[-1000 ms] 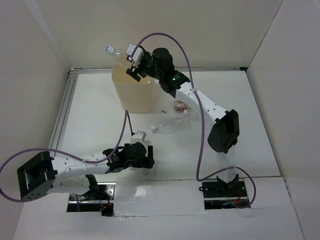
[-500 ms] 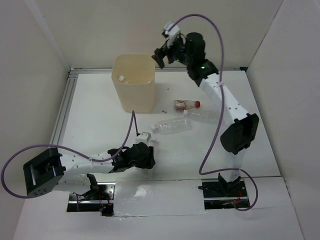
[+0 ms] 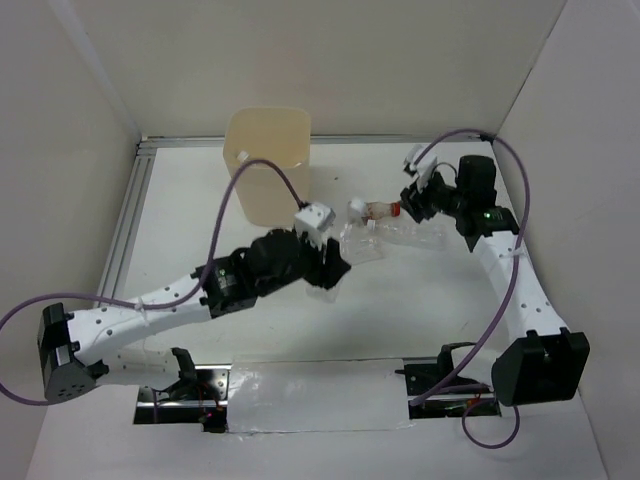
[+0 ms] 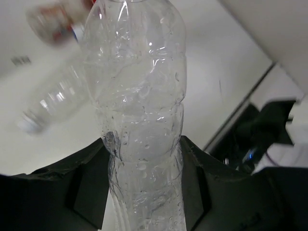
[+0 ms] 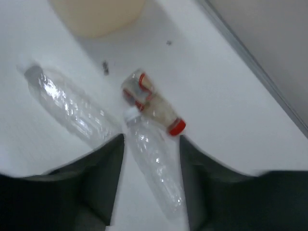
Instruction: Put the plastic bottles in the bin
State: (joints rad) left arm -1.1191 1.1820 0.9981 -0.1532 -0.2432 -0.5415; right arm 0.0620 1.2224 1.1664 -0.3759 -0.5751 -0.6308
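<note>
A clear crinkled plastic bottle (image 4: 139, 110) stands between the fingers of my left gripper (image 4: 144, 149), which is shut on its lower body; from above this bottle (image 3: 360, 245) is held up over the table by the left gripper (image 3: 333, 268). My right gripper (image 5: 151, 144) hovers open high above a second clear bottle (image 5: 156, 168) with a white cap. That bottle (image 3: 420, 235) lies well below the right gripper (image 3: 413, 203). A short red-capped bottle (image 5: 154, 108) lies touching its cap end. The cream bin (image 3: 268, 160) stands upright at the back.
A metal rail (image 3: 130, 215) runs along the table's left edge, and white walls close in the left, back and right. The bin's base (image 5: 96, 14) shows at the top of the right wrist view. A small dark speck (image 5: 105, 67) lies on the table near it.
My left arm shut on a bottle at mid-table and lifted it. My right arm let a bottle go over the bin, then swung down right to the other bottles.
</note>
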